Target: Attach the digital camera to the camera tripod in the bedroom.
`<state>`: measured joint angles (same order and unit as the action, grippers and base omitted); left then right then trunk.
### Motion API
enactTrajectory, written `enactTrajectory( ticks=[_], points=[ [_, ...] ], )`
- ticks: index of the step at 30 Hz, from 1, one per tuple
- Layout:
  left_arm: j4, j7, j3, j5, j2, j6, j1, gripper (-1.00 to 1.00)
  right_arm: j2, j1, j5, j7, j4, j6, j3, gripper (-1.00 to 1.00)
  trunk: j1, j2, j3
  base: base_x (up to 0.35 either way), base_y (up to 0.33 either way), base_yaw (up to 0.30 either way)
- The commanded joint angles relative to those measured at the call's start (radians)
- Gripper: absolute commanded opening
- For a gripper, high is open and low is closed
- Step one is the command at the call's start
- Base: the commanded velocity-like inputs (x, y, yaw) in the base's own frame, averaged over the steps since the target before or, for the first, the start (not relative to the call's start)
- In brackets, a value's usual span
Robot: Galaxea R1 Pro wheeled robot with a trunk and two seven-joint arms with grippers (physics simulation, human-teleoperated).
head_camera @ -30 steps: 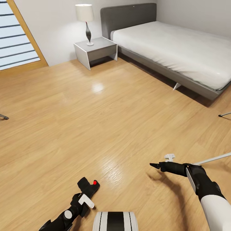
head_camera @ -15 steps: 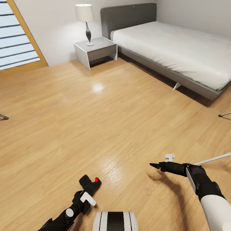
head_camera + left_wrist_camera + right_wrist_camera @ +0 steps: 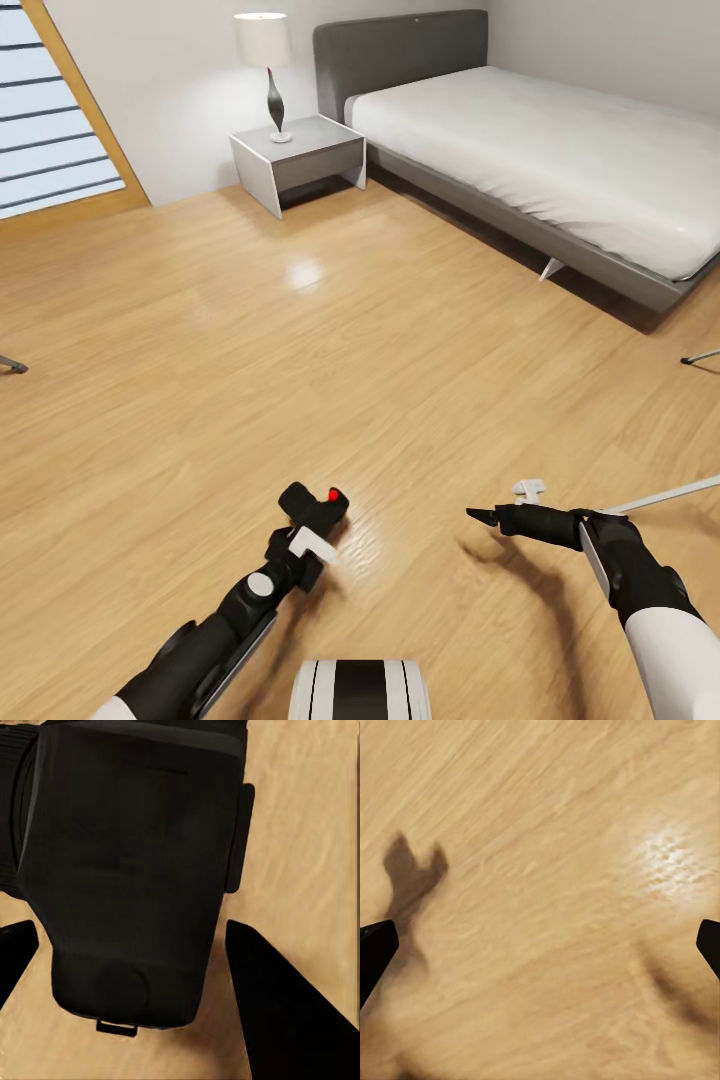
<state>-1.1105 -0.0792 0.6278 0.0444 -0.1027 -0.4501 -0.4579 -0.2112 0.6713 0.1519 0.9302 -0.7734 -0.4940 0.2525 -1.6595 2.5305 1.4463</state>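
Head view: left fingers (image 3: 322, 507) grip the digital camera (image 3: 316, 505) above the wood floor (image 3: 300, 350); right fingers (image 3: 478, 517) spread apart, empty, near right.

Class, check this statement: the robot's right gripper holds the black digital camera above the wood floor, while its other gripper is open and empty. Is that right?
Not quite. The left gripper holds the digital camera, as the head view shows; the left wrist view shows it between the fingers. The right gripper is the open, empty one, above the wood floor.
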Motion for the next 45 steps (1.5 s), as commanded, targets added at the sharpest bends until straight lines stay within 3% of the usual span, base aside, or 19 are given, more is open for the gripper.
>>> enactTrajectory(
  ticks=[1, 3, 5, 10, 11, 14, 15, 16, 17, 19, 20, 23, 27, 30, 37, 45],
  points=[
    [-0.049, -0.029, 0.004, 0.014, 0.001, -0.032, -0.001, -1.0, 0.0, 0.001, 0.007, 0.008, -0.001, -0.006, 0.004, 1.0, 0.0, 0.0, 0.001, 0.0, 0.0, 0.0],
    [-0.092, -0.053, 0.004, 0.03, 0.004, -0.055, -0.001, -1.0, 0.0, 0.001, 0.006, 0.009, -0.001, -0.006, 0.005, 1.0, 0.0, 0.0, 0.001, 0.0, 0.0, 0.0],
    [-0.149, -0.094, 0.004, 0.068, 0.01, -0.088, -0.001, -1.0, 0.0, 0.001, 0.005, 0.011, -0.001, -0.006, 0.005, 1.0, 0.0, 0.0, 0.001, 0.0, 0.0, 0.0],
    [-0.232, -0.239, 0.004, 0.217, 0.017, -0.142, -0.001, -1.0, 0.0, 0.001, 0.003, 0.014, -0.003, -0.007, 0.005, 1.0, 0.0, 0.0, 0.001, 0.0, 0.0, 0.0],
    [-0.242, -0.301, 0.004, 0.273, 0.018, -0.147, -0.001, -1.0, 0.0, 0.001, 0.002, 0.015, -0.006, -0.008, 0.005, 1.0, 0.0, 0.0, 0.001, 0.0, 0.0, 0.0],
    [-0.251, -0.414, 0.004, 0.366, 0.023, -0.15, -0.001, -1.0, 0.0, 0.001, 0.001, 0.019, -0.012, -0.011, 0.005, 1.0, 0.0, 0.0, 0.001, 0.0, 0.0, 0.0],
    [-0.256, -0.497, 0.005, 0.431, 0.029, -0.15, -0.001, -1.0, -0.001, 0.001, 0.001, 0.027, -0.015, -0.015, 0.005, 1.0, 0.0, 0.0, 0.001, 0.0, 0.0, 0.0],
    [-0.259, -0.539, 0.005, 0.464, 0.033, -0.15, -0.001, -1.0, -0.001, 0.001, 0.001, 0.033, -0.017, -0.017, 0.005, 1.0, 0.0, 0.0, 0.001, 0.0, 0.0, 0.0],
    [-0.267, -0.623, 0.007, 0.525, 0.043, -0.149, -0.001, -1.0, -0.002, 0.001, 0.0, 0.053, -0.021, -0.021, 0.005, 1.0, 0.0, 0.0, 0.001, 0.0, 0.0, 0.0],
    [-0.277, -0.7, 0.009, 0.576, 0.06, -0.148, -0.001, -1.0, -0.003, 0.001, 0.0, 0.081, -0.028, -0.029, 0.005, 1.0, 0.0, 0.0, 0.001, 0.0, 0.0, 0.0],
    [-0.285, -0.766, 0.011, 0.615, 0.08, -0.147, -0.001, -1.0, -0.004, 0.001, 0.0, 0.115, -0.037, -0.044, 0.005, 1.0, 0.0, 0.0, 0.001, 0.0, 0.0, 0.0],
    [-0.294, -0.856, 0.014, 0.657, 0.119, -0.145, -0.001, -1.0, -0.007, 0.001, 0.002, 0.184, -0.053, -0.093, 0.006, 1.0, 0.0, 0.0, 0.001, 0.0, 0.0, 0.0],
    [-0.299, -0.9, 0.016, 0.678, 0.15, -0.144, -0.001, -1.0, -0.012, 0.001, 0.003, 0.234, -0.062, -0.138, 0.008, 1.0, 0.0, 0.0, 0.001, 0.0, 0.0, 0.0],
    [-0.3, -0.91, 0.016, 0.689, 0.159, -0.143, -0.001, -1.0, -0.013, 0.001, 0.003, 0.249, -0.064, -0.152, 0.011, 1.0, 0.0, 0.0, 0.001, 0.0, 0.0, 0.0],
    [-0.3, -0.898, 0.014, 0.698, 0.165, -0.142, -0.001, -1.0, -0.013, 0.001, 0.004, 0.258, -0.065, -0.161, 0.013, 1.0, 0.003, -0.001, -0.022, 0.0, 0.0, 0.0],
    [-0.3, -0.827, 0.006, 0.699, 0.162, -0.134, -0.001, -1.0, -0.013, 0.001, 0.004, 0.261, -0.068, -0.169, 0.013, 1.0, 0.006, -0.003, -0.053, 0.0, 0.0, 0.0]
  ],
)
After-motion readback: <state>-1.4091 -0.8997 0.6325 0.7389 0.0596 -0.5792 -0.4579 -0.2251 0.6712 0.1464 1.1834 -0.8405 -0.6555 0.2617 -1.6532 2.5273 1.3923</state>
